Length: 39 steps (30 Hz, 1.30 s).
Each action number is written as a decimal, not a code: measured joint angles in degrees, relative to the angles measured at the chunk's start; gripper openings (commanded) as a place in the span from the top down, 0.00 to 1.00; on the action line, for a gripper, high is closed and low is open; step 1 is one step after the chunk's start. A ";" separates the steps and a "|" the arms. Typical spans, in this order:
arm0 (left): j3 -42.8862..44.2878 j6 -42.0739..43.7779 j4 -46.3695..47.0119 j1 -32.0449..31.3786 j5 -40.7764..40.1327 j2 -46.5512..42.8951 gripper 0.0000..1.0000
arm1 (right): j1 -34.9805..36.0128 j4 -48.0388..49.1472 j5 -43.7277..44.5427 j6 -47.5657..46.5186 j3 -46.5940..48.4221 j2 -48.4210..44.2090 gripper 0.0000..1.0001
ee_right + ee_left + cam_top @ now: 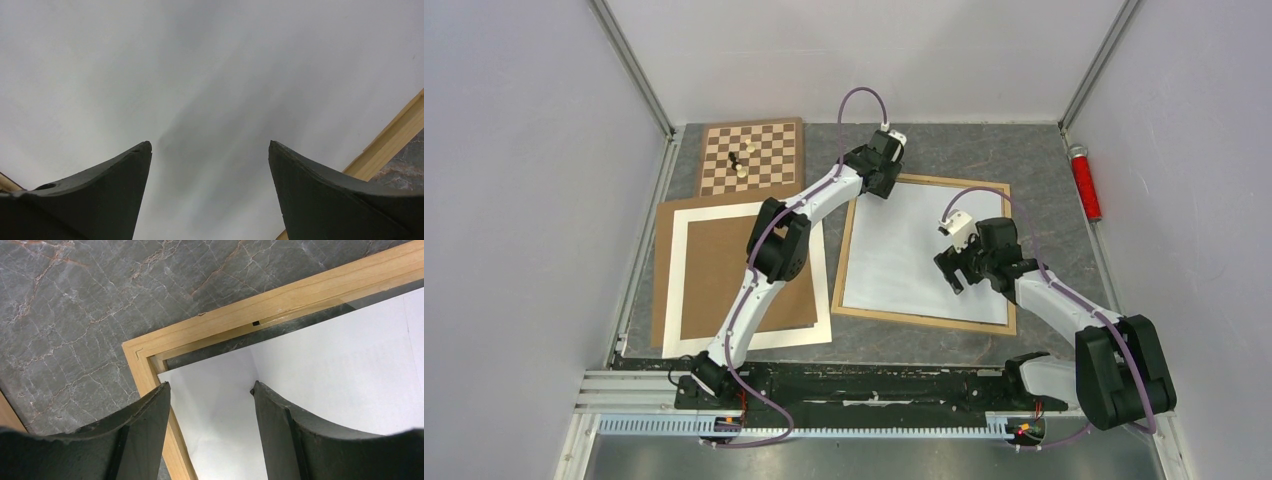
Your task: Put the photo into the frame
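The frame [924,318] of light wood lies flat on the right half of the table, and a plain white sheet [904,250] fills it. No printed picture of the photo shows in any view. My left gripper [879,190] hovers open at the frame's far-left corner [137,352]. One of its fingers [150,415] hangs over the wooden rail and the other is over the white sheet [325,355]. My right gripper [954,272] stands open low over the sheet [200,60], near the frame's right rail [390,140], with nothing between its fingers.
A chessboard [754,155] with a few pieces [737,163] sits at the back left. In front of it lies a brown backing board [724,275] with a white mat [676,290] on it, under the left arm. A red cylinder [1084,183] lies by the right wall.
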 measured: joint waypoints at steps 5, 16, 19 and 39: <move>0.04 0.00 0.02 -0.02 0.07 0.00 0.30 | -0.42 0.04 0.42 0.00 0.04 0.00 0.10; 0.09 -0.66 1.16 0.48 0.55 -0.04 0.30 | -0.66 0.44 0.44 0.00 0.37 0.00 0.10; 0.09 -1.18 1.81 0.79 1.07 -0.04 0.30 | -0.79 0.44 0.44 0.00 0.35 0.00 0.10; 4.20 -5.64 2.91 2.34 4.63 0.02 0.29 | -1.46 0.87 0.15 -0.17 0.35 0.85 0.10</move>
